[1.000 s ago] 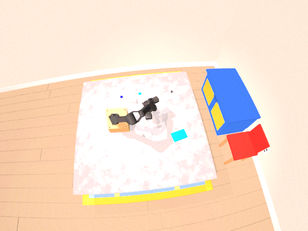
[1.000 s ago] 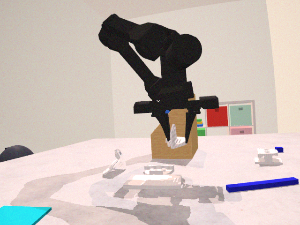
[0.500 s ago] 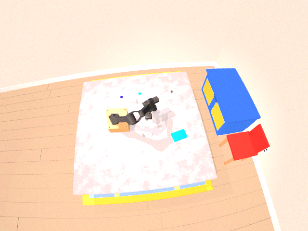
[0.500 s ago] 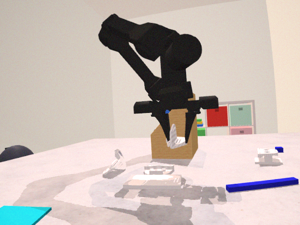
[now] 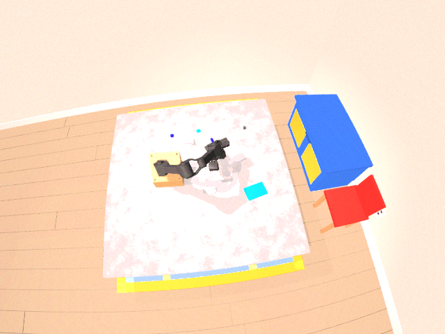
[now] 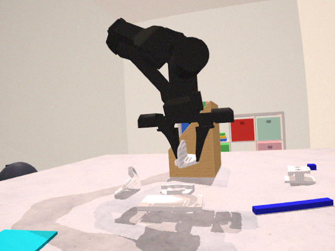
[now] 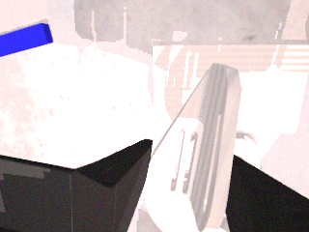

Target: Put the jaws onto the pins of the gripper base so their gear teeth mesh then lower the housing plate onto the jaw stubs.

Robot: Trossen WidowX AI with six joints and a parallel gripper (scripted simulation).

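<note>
My gripper (image 6: 187,160) (image 7: 185,154) is shut on a white jaw (image 6: 182,151) (image 7: 219,111) with a ribbed upright face, held above the table. Below it and nearer the exterior camera lies a white flat block (image 6: 167,202) (image 7: 275,99). A low white piece (image 6: 177,189) with a curved outline is right behind the block; whether they touch is unclear. The other white jaw (image 6: 128,186) rests tilted on the table to their left in the exterior view. A two-tier white part (image 6: 299,170) stands far right. I cannot tell for sure which white part is the gripper base and which the housing plate.
A blue bar (image 6: 293,205) (image 7: 24,40) lies right of the white block. A small blue cube (image 5: 172,135) (image 6: 311,166), a small cyan piece (image 5: 198,131), a dark piece (image 5: 244,127) and a cyan sheet (image 5: 255,191) (image 6: 24,240) lie on the table. The arm stands on a wooden box (image 5: 168,182).
</note>
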